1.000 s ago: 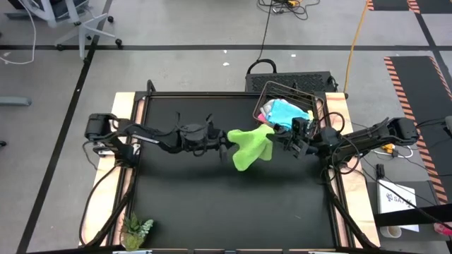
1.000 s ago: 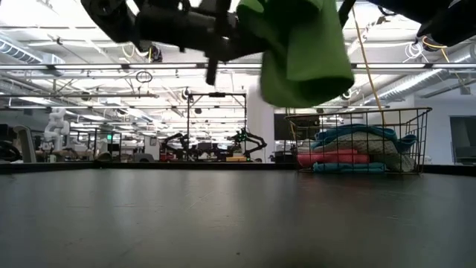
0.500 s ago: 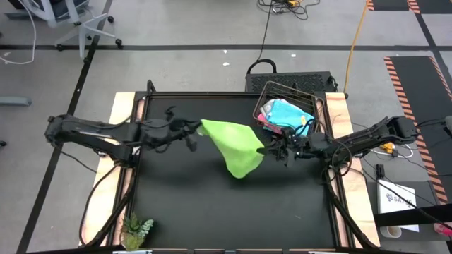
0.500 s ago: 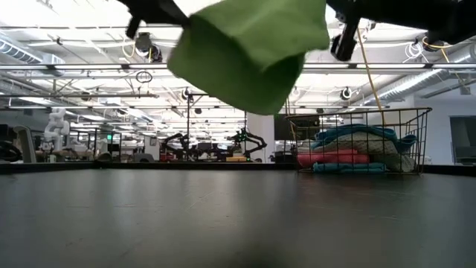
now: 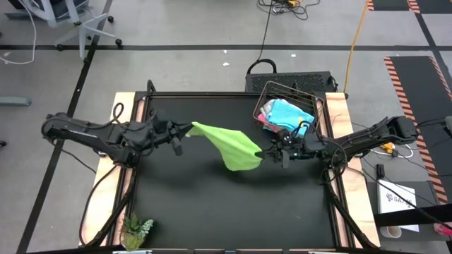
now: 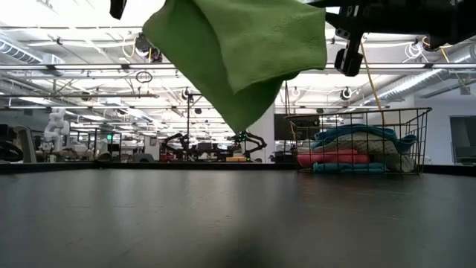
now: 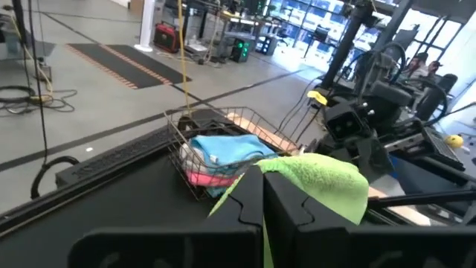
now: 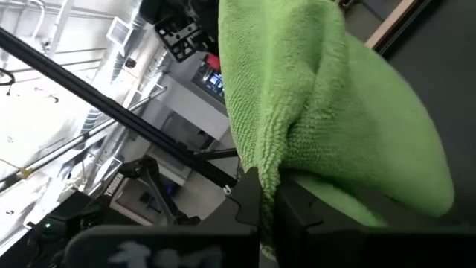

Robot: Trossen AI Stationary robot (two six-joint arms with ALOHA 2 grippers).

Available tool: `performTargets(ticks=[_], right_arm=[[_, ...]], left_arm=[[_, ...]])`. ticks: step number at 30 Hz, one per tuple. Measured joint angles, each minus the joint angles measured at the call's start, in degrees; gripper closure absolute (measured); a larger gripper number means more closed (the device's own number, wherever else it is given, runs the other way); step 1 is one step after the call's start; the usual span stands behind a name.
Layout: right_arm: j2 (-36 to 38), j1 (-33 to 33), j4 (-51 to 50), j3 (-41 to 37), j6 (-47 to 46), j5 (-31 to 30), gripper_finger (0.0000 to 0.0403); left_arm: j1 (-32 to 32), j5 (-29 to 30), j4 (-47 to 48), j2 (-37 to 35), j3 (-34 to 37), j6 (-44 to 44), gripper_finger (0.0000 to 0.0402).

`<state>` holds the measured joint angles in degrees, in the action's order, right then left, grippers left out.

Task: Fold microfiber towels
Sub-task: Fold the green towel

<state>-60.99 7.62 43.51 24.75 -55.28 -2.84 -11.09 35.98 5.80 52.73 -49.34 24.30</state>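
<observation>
Lime green towel (image 5: 229,147) held in air above bench (image 5: 183,212), stretched btwn both grippers. Left gripper (image 5: 185,130) pinching one corner, right gripper (image 5: 267,152) pinching opposite corner; both pressed tight on cloth. Middle sags below grippers, likely spread out so it can be laid flat for folding. Other towels (image 5: 286,113) piled in wire basket (image 5: 308,99), just beyond right gripper, waiting turn.
</observation>
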Motion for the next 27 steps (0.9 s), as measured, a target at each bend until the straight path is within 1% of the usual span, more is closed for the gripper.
performTargets(ticks=[6,9,15,19,23,27], right_arm=[[0.0,0.0,-0.2,0.0,-1.1,0.1,0.0398],[0.0,0.0,-0.1,0.0,-1.1,0.1,0.0399],[0.0,0.0,-0.9,0.0,0.9,0.1,0.0399],[0.0,0.0,-4.5,0.0,3.1,-0.5,0.0399],[0.0,0.0,-10.3,0.0,4.6,-3.6,0.0399],[-0.1,0.0,-15.8,0.0,5.0,-8.1,0.0399]], left_arm=[[-0.8,0.0,-0.2,2.1,0.0,1.9,0.0400],[-0.9,-1.7,-1.0,3.5,0.0,3.1,0.0401],[-1.0,-7.1,-10.3,6.6,0.0,1.3,0.0401],[-1.0,-8.6,-16.0,7.9,0.0,-1.2,0.0400],[-1.0,-10.0,-18.4,8.2,0.0,-1.8,0.0400],[-1.0,-10.1,-18.6,8.2,0.0,-1.7,0.0400]])
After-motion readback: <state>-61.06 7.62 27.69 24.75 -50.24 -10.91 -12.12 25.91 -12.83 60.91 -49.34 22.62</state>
